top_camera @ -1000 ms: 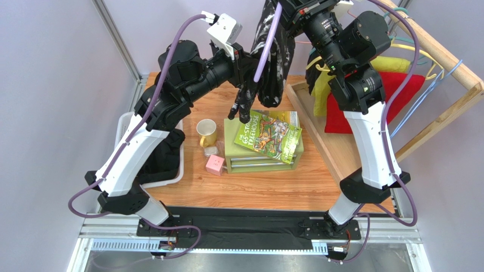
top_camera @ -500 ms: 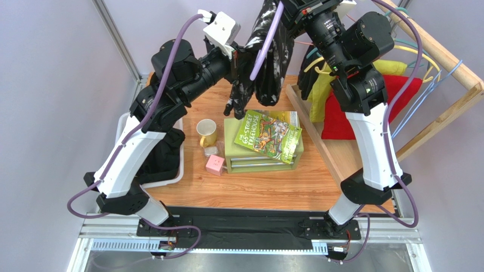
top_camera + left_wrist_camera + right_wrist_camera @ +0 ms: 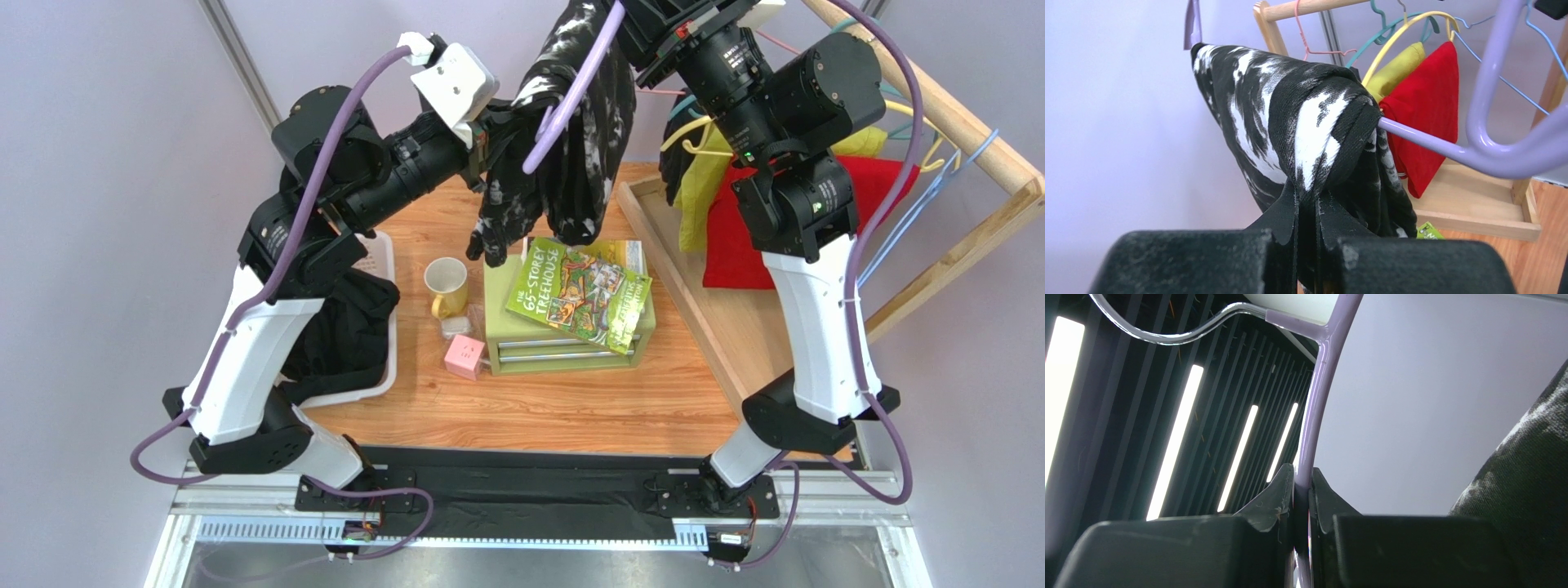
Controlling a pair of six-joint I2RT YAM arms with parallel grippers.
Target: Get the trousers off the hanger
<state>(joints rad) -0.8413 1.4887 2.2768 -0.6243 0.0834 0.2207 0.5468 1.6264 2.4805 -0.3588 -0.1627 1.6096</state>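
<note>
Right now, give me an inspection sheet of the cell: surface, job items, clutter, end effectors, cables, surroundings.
Surface: wooden tabletop, no damage seen.
Job's things: black-and-white speckled cloth trousers draped over lilac plastic hanger, held in the air; red cloth garment and yellow-green cloth garment hang on the wooden rack.
Clutter: yellow mug, pink cube, green box with illustrated book on top, white tray holding dark cloth.
End effectors: left end effector shut on the trousers; right end effector shut on the hanger.
Cables: purple arm cables, none snagged.
Surroundings: plain lilac walls.
</note>
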